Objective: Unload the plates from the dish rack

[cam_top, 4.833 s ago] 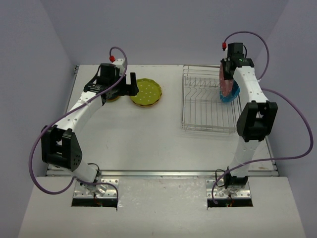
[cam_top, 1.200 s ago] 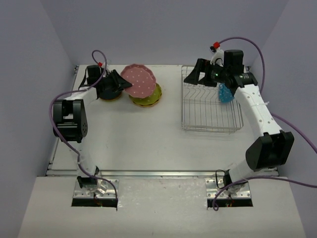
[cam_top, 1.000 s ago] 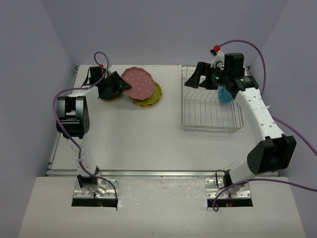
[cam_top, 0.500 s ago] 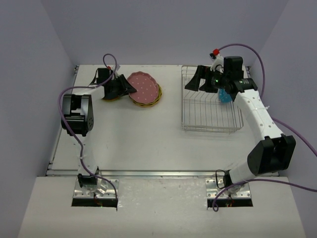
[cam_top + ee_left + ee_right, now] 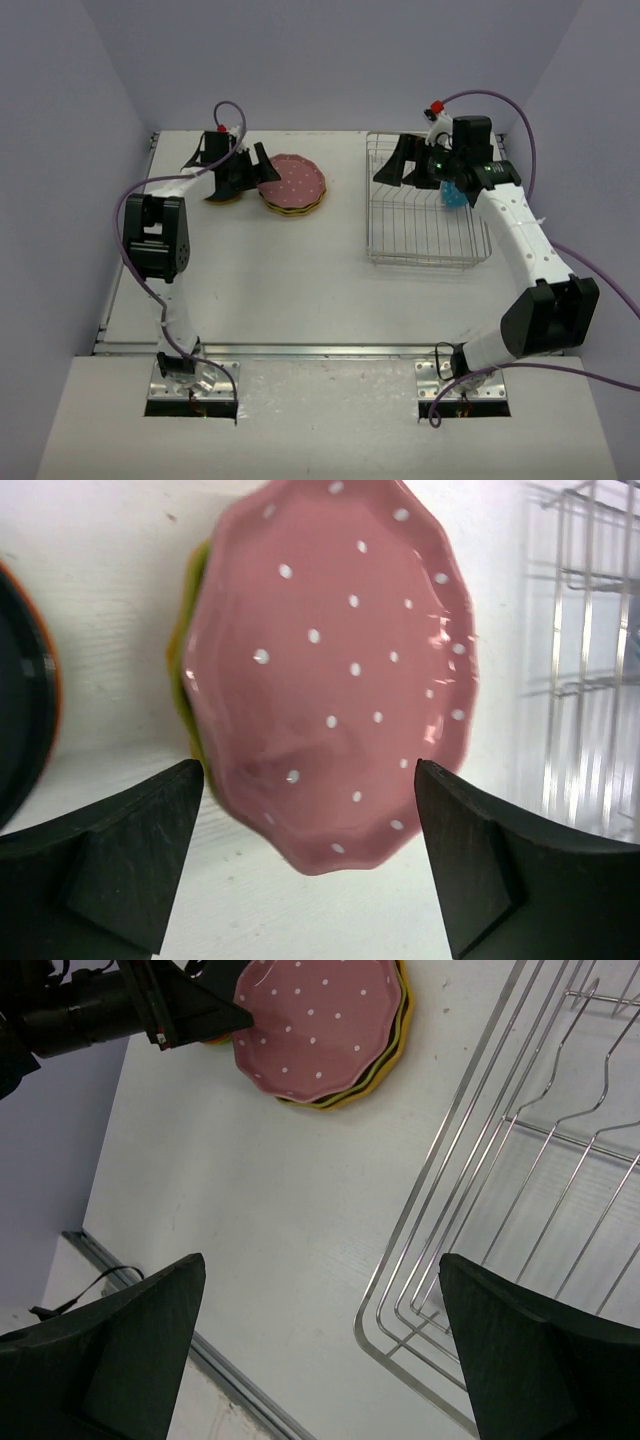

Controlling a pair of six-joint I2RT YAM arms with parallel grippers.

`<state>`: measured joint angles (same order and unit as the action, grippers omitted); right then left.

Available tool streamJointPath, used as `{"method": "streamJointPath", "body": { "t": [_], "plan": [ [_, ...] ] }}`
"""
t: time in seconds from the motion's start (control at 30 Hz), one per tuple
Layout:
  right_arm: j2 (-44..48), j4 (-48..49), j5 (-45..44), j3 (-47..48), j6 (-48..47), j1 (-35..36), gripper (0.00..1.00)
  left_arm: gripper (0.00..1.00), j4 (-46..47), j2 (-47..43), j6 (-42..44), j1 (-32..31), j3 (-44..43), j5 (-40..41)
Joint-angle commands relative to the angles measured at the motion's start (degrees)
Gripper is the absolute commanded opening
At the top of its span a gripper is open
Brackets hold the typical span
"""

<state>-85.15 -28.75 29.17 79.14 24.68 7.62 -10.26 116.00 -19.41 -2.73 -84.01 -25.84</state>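
White table (image 5: pixel 300 290) first, nothing fancy; wire dish rack (image 5: pixel 420 262) sits on its right side; over on the left is a stack (image 5: pixel 372 1075) of plates with the pink plate (image 5: pixel 330 670) lying flat on top; one teal plate (image 5: pixel 452 193) stands upright in a far slot of the rack; left gripper (image 5: pixel 250 172) hovers by the pink one, jaws spread wide, holding nothing; right gripper (image 5: pixel 405 168) gapes wide over the rack, empty too; the teal one looks light, stiff and glossy, so probably slippery; I'd pinch its wavy top rim.

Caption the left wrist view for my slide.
Open left hand above the pink plate, which tops a stack; dish rack at right.
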Motion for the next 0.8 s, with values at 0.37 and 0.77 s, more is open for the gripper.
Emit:
{"method": "streamJointPath", "body": {
  "t": [0.37,0.77],
  "plan": [
    [4.21,-0.94,-22.94,1.0,-6.01,-0.32,0.99,0.9,-3.18,-11.63,14.12,-10.8,-1.13,35.03],
    [-4.34,-1.48,-47.5,7.27,-11.03,-6.47,0.9,0.91,-0.49,-29.53,19.14,-12.44,8.29,32.26]
  ]
}}
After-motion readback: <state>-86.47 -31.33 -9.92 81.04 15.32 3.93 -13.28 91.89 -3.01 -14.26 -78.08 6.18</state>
